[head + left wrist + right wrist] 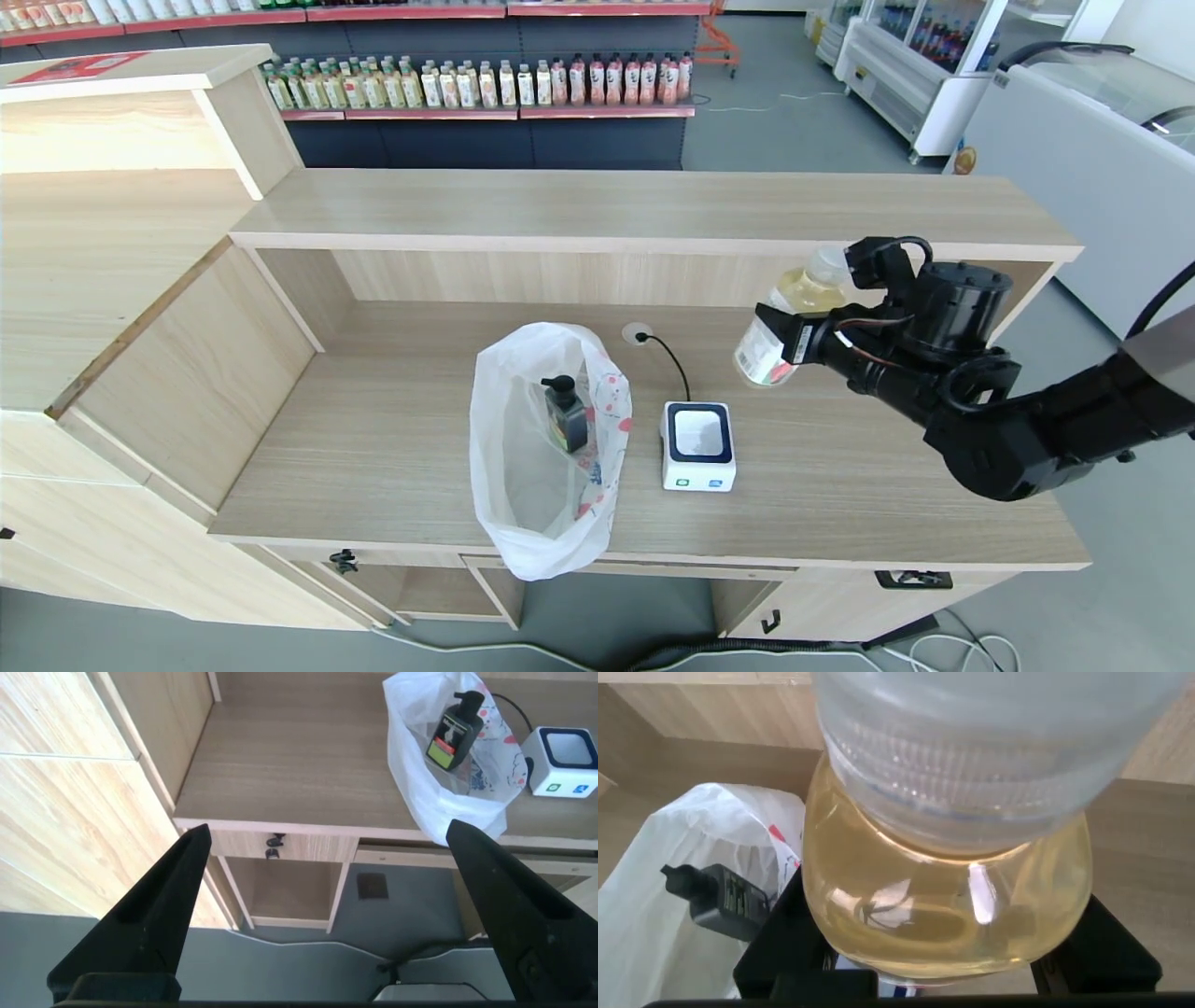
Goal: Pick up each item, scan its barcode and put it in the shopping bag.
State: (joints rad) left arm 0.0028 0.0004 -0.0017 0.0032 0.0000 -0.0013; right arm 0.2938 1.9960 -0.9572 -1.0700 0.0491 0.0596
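A clear bottle of yellow liquid (792,308) hangs tilted above the right side of the counter, cap toward the back wall, with my right gripper (795,338) shut on its body. In the right wrist view the bottle (952,859) sits between the dark fingers (775,952). The white barcode scanner (698,444) rests on the counter, below and left of the bottle. A white shopping bag (532,467) stands open left of the scanner with a black pump bottle (565,413) inside. My left gripper (327,924) is open, off the counter's front left edge, holding nothing.
The scanner's black cable (674,359) runs to a hole in the counter (373,439). A raised shelf (653,205) walls off the back and a wooden side panel (224,373) the left. Store shelves with bottles (476,84) and freezers (1074,140) stand beyond.
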